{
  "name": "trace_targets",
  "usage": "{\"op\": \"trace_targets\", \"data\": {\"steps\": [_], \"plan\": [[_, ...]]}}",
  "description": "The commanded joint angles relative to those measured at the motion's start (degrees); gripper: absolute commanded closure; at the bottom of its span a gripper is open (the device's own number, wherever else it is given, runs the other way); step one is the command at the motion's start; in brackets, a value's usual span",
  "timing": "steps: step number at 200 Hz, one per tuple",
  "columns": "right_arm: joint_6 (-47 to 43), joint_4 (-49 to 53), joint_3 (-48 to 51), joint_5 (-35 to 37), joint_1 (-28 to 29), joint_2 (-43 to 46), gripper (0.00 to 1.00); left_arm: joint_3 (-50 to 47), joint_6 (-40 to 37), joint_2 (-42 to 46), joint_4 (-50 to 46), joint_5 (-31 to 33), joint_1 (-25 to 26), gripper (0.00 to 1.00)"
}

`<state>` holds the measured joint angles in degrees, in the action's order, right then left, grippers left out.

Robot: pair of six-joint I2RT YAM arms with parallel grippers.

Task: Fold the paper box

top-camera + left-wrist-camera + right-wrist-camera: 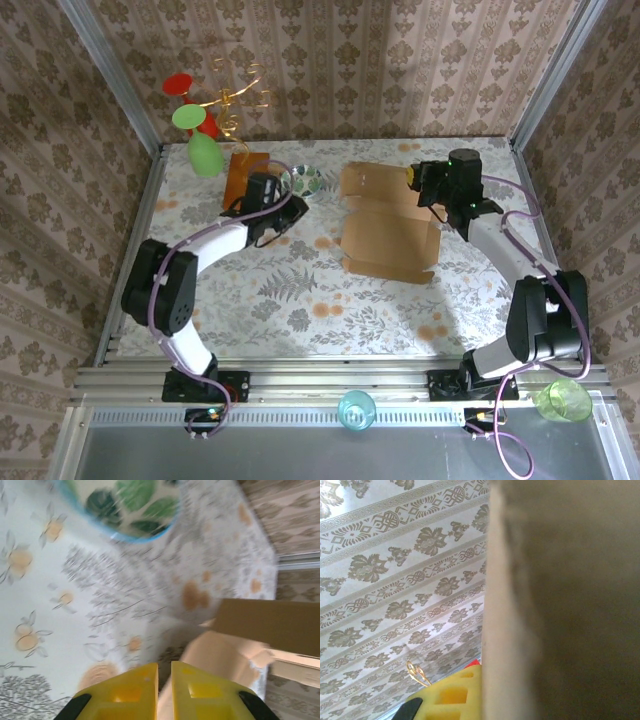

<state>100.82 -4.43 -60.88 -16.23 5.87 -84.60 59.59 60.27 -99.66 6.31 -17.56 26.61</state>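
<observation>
The paper box [385,235] lies open, mostly flat on the counter [300,300], right of the bowl [306,180]. Right hand [418,178] pinches its flap; left hand [165,680] is nearly closed and empty. Folding looks barely begun.

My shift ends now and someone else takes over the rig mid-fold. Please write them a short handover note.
Box: the plain light-brown cardboard paper box lies mid-table, opened out and mostly flat.
Left tool: nearly closed on nothing, near the leaf-patterned blue-rimmed bowl and clear of the box.
Right tool: shut at the box's far right corner, apparently pinching a cardboard panel.
Done: no wall is visibly locked upright.
Left: probably raise the sides, tuck the tabs and close the lid.
</observation>
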Motion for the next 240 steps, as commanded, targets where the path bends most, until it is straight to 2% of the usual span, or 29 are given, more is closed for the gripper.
{"op": "trace_targets", "data": {"steps": [1, 33, 126, 188, 240], "plan": [[2.22, 5.02, -1.38, 0.94, -0.33, 2.6, 1.0, -0.38, 3.58, -4.69, 12.44, -1.24, 1.3, 0.86], [3.72, 6.26, -1.47, 0.76, -0.5, 4.15, 1.0, 1.75, 7.48, -12.56, 23.96, -1.51, 3.37, 0.85], [6.36, 7.43, -1.7, -0.03, -1.22, 4.44, 1.0, 7.32, 15.67, -26.51, 44.29, -0.73, 7.27, 0.69], [8.14, 5.09, -1.1, -0.55, -1.21, 3.32, 1.0, 8.84, 17.92, -29.84, 52.44, -1.54, 9.28, 0.61], [8.73, 4.03, -0.55, -0.46, -1.56, 2.14, 1.0, 7.16, 18.11, -29.69, 55.87, -2.23, 9.69, 0.62]]}}
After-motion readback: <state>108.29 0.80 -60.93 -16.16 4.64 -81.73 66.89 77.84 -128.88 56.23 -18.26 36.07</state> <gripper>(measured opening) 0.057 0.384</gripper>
